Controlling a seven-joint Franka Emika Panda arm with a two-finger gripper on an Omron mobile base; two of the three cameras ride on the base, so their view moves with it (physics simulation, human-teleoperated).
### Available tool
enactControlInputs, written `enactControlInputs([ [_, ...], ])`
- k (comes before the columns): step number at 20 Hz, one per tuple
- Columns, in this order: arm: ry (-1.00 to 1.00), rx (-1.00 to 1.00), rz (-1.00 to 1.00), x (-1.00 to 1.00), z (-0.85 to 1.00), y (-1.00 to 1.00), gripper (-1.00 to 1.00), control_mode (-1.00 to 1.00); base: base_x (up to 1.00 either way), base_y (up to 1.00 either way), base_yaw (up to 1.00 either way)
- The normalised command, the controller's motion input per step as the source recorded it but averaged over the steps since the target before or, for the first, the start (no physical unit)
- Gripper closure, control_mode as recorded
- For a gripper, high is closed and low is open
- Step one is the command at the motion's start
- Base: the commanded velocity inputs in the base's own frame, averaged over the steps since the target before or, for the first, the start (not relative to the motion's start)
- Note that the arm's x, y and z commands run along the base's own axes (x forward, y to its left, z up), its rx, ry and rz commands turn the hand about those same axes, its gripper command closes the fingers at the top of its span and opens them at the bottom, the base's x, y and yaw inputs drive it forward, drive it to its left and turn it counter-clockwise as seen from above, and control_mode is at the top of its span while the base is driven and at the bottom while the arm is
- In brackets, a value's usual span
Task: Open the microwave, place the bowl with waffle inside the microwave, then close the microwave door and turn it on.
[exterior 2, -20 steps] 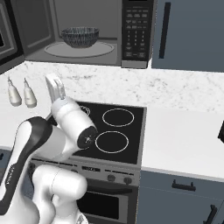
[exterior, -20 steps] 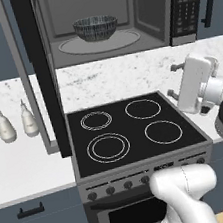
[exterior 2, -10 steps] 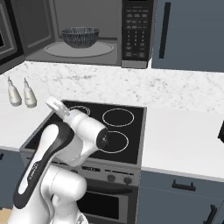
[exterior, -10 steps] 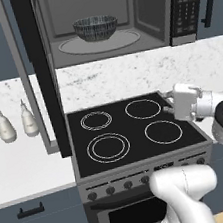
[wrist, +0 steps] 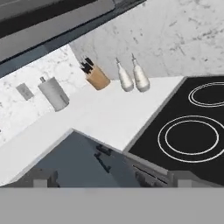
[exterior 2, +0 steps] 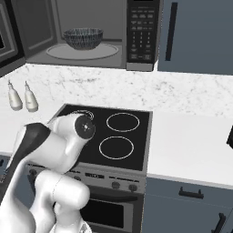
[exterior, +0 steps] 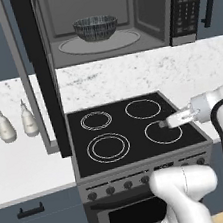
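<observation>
Left base view: bowl point(exterior: 95, 28) sits on the turntable inside the microwave point(exterior: 119, 11), upper centre of frame, waffle not visible from here; microwave door point(exterior: 41, 73) hangs wide open at left. My gripper point(exterior: 162, 124) above and in front of the stove point(exterior: 131, 130), jaws spread wide, holding nothing. Risk: swinging across to reach the door, my elbow clips the door edge or the bottles point(exterior: 15, 123) on the bench point(exterior: 21, 167), or a weak push leaves the door unlatched

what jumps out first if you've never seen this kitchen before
The microwave hangs wide open above the stove, its door swung out to the left. The bowl sits on the turntable inside. Below, the gripper hovers in front of the stove, higher than the burners.
</observation>
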Motion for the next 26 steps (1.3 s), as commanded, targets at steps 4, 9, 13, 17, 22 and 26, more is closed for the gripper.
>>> enactControlInputs([
  [4,-0.63,-0.50,0.01,-0.10,-0.94,0.92,-1.00,-1.00,0.00,0.00,0.00],
  [9,-0.69,-0.51,0.08,-0.05,-0.98,0.83,-1.00,-1.00,0.00,0.00,0.00],
  [13,-0.63,-0.54,0.11,-0.02,-0.97,0.63,-1.00,-1.00,0.00,0.00,0.00],
  [17,-0.71,-0.29,0.16,-0.03,-0.91,0.13,-1.00,-1.00,0.00,0.00,0.00],
  [22,-0.91,-0.05,0.30,-0.54,-0.83,-0.04,-1.00,-1.00,0.00,0.00,0.00],
  [26,-0.98,-0.09,0.29,-0.89,-0.78,0.00,-1.00,-1.00,0.00,0.00,0.00],
])
